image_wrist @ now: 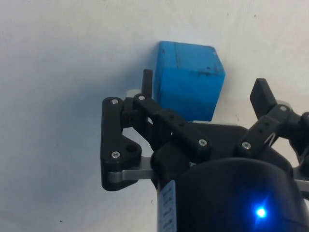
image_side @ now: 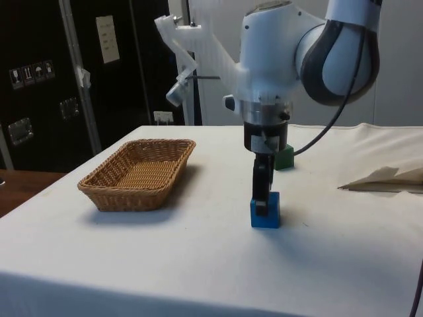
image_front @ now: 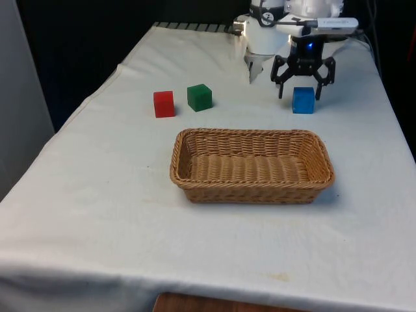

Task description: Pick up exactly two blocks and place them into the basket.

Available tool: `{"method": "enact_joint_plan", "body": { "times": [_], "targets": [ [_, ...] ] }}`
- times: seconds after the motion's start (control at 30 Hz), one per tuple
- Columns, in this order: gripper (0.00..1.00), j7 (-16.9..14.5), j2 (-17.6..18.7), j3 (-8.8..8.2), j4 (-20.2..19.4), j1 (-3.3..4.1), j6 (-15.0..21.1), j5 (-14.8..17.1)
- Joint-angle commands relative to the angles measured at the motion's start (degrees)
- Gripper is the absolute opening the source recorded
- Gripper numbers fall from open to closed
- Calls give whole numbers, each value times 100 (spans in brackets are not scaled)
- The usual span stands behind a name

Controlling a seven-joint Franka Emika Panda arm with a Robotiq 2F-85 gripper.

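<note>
A blue block (image_front: pixel 303 101) rests on the white cloth at the front view's right, beyond the basket. My gripper (image_front: pixel 300 92) is down at that block and open, one finger on each side. In the wrist view a gap separates the blue block (image_wrist: pixel 188 79) from each finger, wider on one side, with the gripper (image_wrist: pixel 205 87) straddling it. From the side, the gripper (image_side: pixel 262 198) overlaps the top of the blue block (image_side: pixel 265 216). A red block (image_front: pixel 164 104) and a green block (image_front: pixel 199 97) sit side by side at the front view's left. The wicker basket (image_front: pixel 250 188) holds nothing.
The basket (image_side: pixel 139 181) lies mid-table, lengthwise across the front view, between the blocks and the near edge. The green block (image_side: pixel 285 158) shows behind the arm in the side view. A fold of cloth (image_side: pixel 383 178) rises at the side view's right.
</note>
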Motion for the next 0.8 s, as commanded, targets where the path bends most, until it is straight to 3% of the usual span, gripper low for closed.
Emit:
{"method": "enact_joint_plan", "body": {
  "times": [0.0,0.1,0.27,0.3,0.33,0.37,0.4,0.43,0.6,0.63,0.67,0.7,0.77],
  "targets": [
    [100,-109,-160,201,-109,-92,57,229],
    [100,-92,-132,206,-109,-97,92,212],
    [44,-86,-80,235,-103,-109,149,229],
    [32,17,132,57,0,-6,143,63],
    [32,-86,-74,241,-103,-115,155,241],
    [22,-92,-74,246,-103,-115,160,246],
    [5,-92,-74,246,-103,-115,160,252],
    [0,-92,-74,246,-103,-115,166,258],
    [0,-92,-74,252,-103,-115,166,252],
    [0,17,132,74,-6,-11,166,97],
    [0,-92,-74,252,-103,-120,166,252],
    [0,-86,-63,241,-97,-115,166,246],
    [0,-6,-92,132,-86,-40,138,155]
  ]
}}
